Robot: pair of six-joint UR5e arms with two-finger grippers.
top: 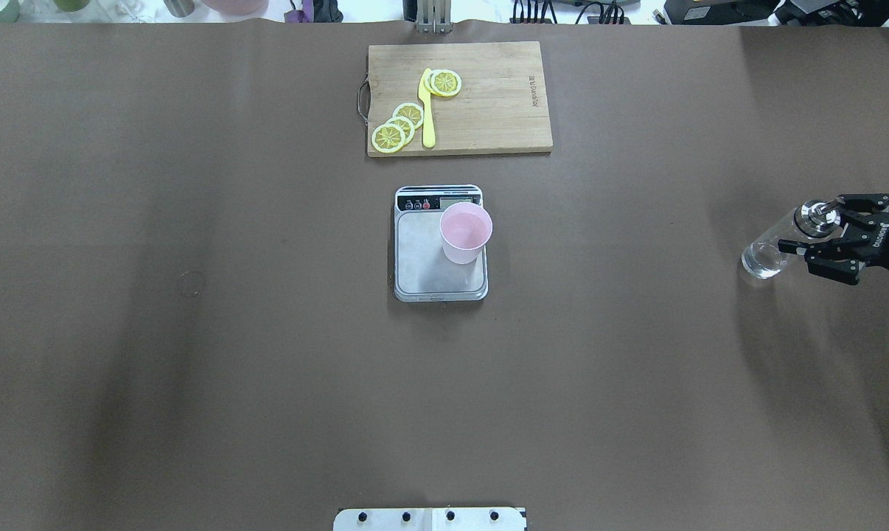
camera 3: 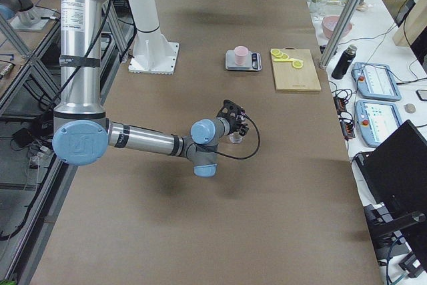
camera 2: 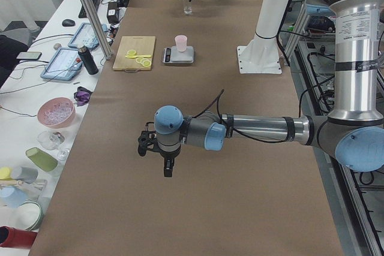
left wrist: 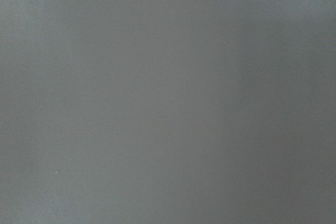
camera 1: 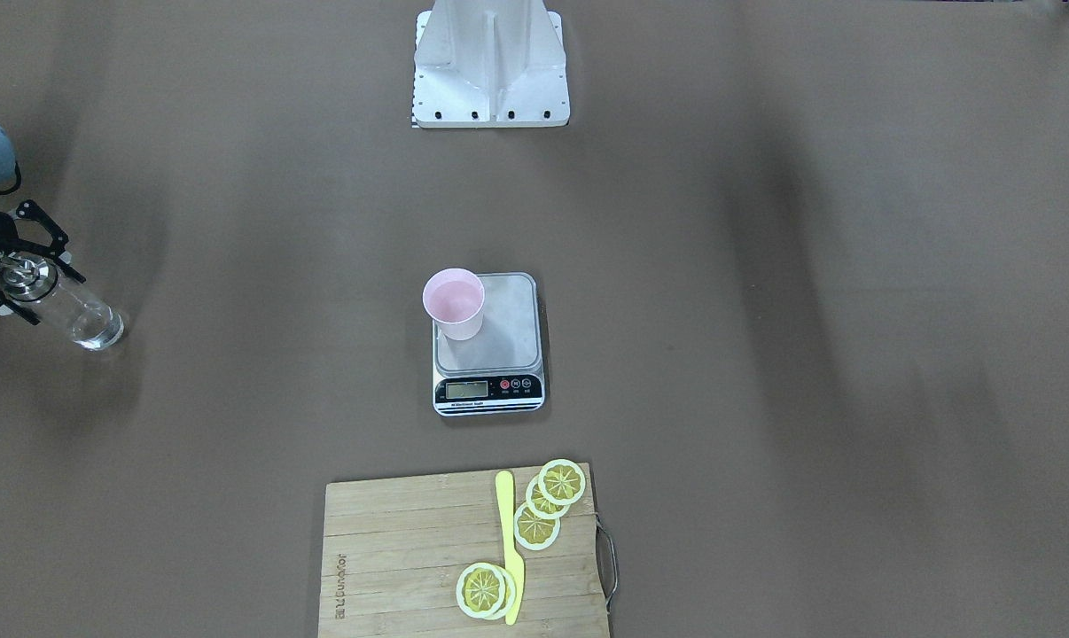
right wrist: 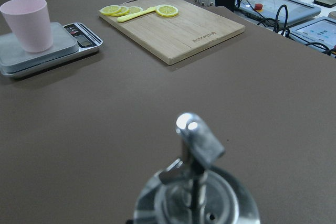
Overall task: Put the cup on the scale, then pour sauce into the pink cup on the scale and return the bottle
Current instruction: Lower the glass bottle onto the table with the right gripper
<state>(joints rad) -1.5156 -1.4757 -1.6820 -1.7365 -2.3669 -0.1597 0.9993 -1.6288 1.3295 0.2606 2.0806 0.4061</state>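
Nearest, right under the right wrist camera: the bottle (top: 765, 257), upright on the bench (top: 194, 369) at the robot's far right, well apart from everything else. A sensible parking spot, out of the pouring lane. Slim clear glass, shiny metal cap (right wrist: 195, 205) with a small angled spout (right wrist: 198, 139), and seemingly a little colourless sauce (camera 1: 100, 330) low in the base, barely visible. Bracketed high up, just under the cap, by the right gripper (top: 820, 230), one finger on either side; no telling from here whether clamped or merely close around the glass. High hold probably chosen for easy tipping, spout leading. Farther out, mid-bench: the scale (top: 426, 276), silver-grey platform, black display strip (top: 438, 202) turned away from the robot. On it the cup (top: 465, 234), pale pink, tapered, handleless, upright, set near the platform's edge on the side toward the bottle — likely a shorter reach for the pour, though with little margin at that edge. Contents impossible to judge. First step done by the look of it; pour either pending or finished, not clear which. Beyond the scale, a wooden cutting board (top: 489, 110) with lemon slices (top: 394, 133) and a yellow knife (top: 427, 110), no part in this job. Farthest, toward the opposite end, the left gripper (camera 2: 146, 144), pointing down at the bench, well apart from the task's things — wide open.
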